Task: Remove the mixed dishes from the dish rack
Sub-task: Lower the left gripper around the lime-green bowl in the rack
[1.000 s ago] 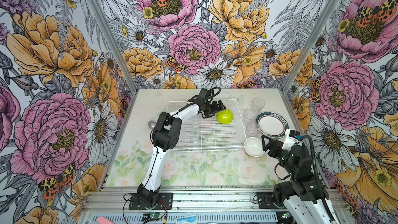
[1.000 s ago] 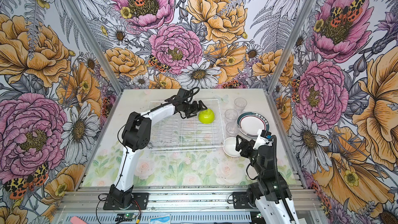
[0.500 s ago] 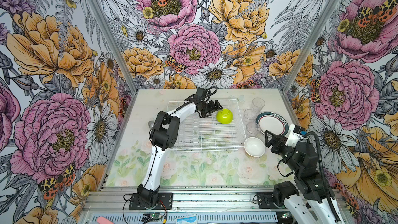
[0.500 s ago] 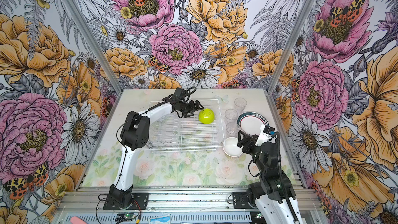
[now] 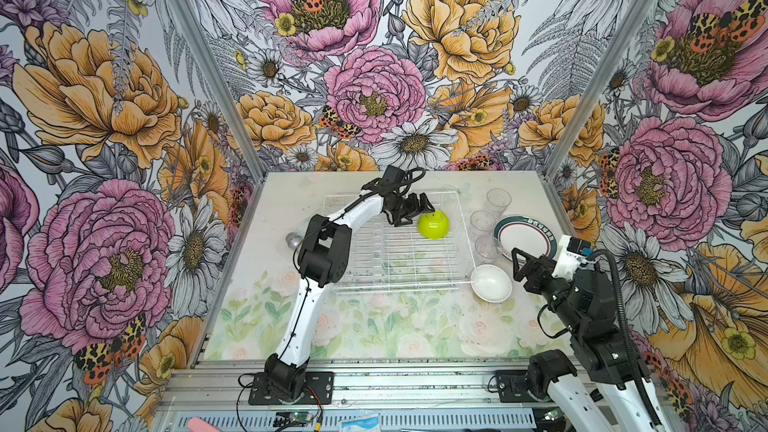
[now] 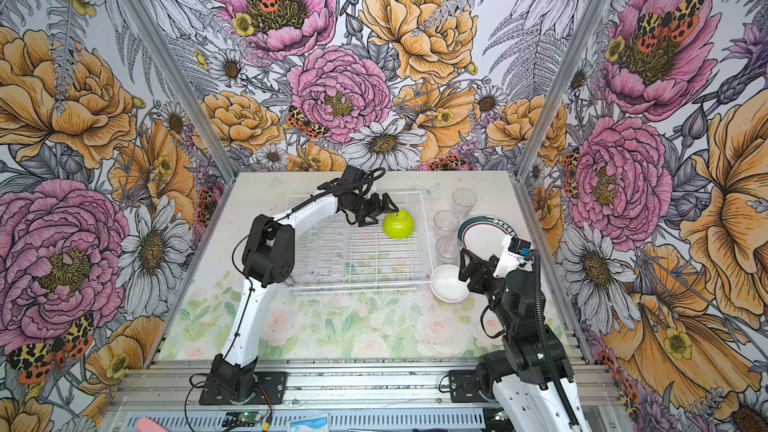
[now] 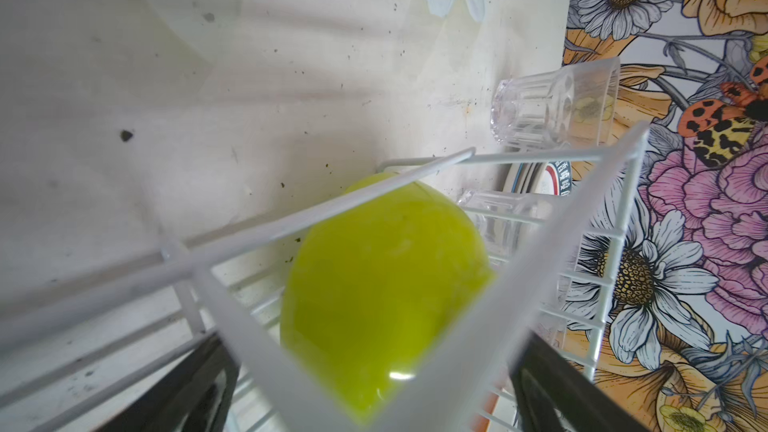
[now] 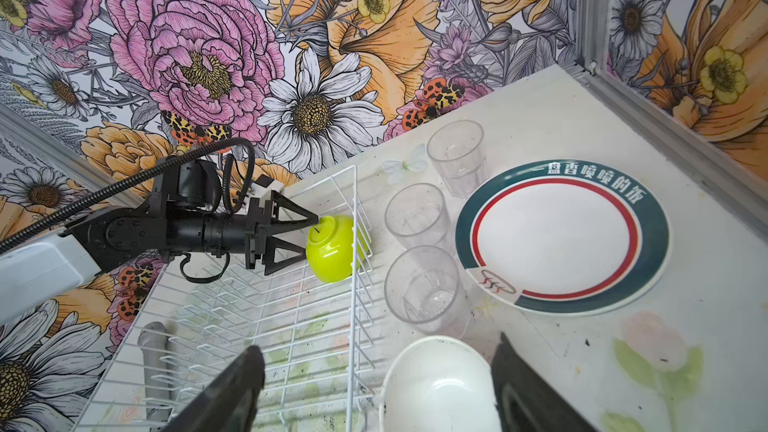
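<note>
— Where was the lime-green bowl (image 5: pixel 433 224)?

— It lay tipped in the far right corner of the dish rack (image 5: pixel 399 284), with its foot turned toward the left hand (image 5: pixel 424 216).

— Did that hand hold it?

— No. Its fingers stood wide apart, one on each side of the foot. In the right wrist view one tip seemed to touch the foot, but I could not tell for sure.

— And the right hand (image 5: pixel 515 265)?

— It was also spread wide, well above the bench (image 5: pixel 374 326), just beside a small bowl (image 5: pixel 491 282) that was white inside. This bowl stood upright on the bench, outside the near right corner of the rack. The fingers were no wider apart than the bowl and did not clamp it.

— What else was on the bench?

— Three clear tumblers (image 5: pixel 482 222) stood upright in a row just to the right of the rack. A dark-rimmed plate (image 5: pixel 525 236) lay flat beside them. A grey metal cylinder (image 5: pixel 293 240) lay at the rack's left side, partly hidden by the left arm.
</note>
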{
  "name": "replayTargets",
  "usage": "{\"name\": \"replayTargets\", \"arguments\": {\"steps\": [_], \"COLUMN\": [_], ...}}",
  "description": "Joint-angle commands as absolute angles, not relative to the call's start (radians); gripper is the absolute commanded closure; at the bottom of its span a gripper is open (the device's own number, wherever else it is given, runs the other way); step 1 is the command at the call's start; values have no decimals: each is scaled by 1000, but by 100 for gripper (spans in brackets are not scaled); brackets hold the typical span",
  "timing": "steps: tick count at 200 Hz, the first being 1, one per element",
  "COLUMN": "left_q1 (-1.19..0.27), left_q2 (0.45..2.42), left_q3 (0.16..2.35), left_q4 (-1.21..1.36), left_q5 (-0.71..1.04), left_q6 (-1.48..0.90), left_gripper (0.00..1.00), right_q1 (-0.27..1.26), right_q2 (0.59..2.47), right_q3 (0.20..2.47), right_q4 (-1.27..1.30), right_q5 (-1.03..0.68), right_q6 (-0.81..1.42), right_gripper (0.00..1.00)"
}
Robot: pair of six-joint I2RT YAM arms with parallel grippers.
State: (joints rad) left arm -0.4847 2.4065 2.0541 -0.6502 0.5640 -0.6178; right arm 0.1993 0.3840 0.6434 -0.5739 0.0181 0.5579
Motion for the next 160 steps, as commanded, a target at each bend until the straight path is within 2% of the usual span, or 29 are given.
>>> {"name": "replayTargets", "arguments": {"steps": [1,38,81,160], "left_q1": [-518,-527,-591,-620], "left_q2": [2443,2439,2452,2316], "left_q3": [2074,2067,2114,1986], "left_q4": [-829,-841,-841,-781], "left_q5": [598,693,714,648], "left_q6": [-579,-616,-674,-698], "left_gripper": [2,1,1,1], "right_q1": [198,198,197,197], "right_q2": [410,456,458,441], "right_q3": [697,718,725,715], "right_q4": [-588,-601,-614,-624], "right_q5": [-9,-47,-30,-6], "right_q6": [516,499,484,472], "right_gripper": [14,14,14,14]}}
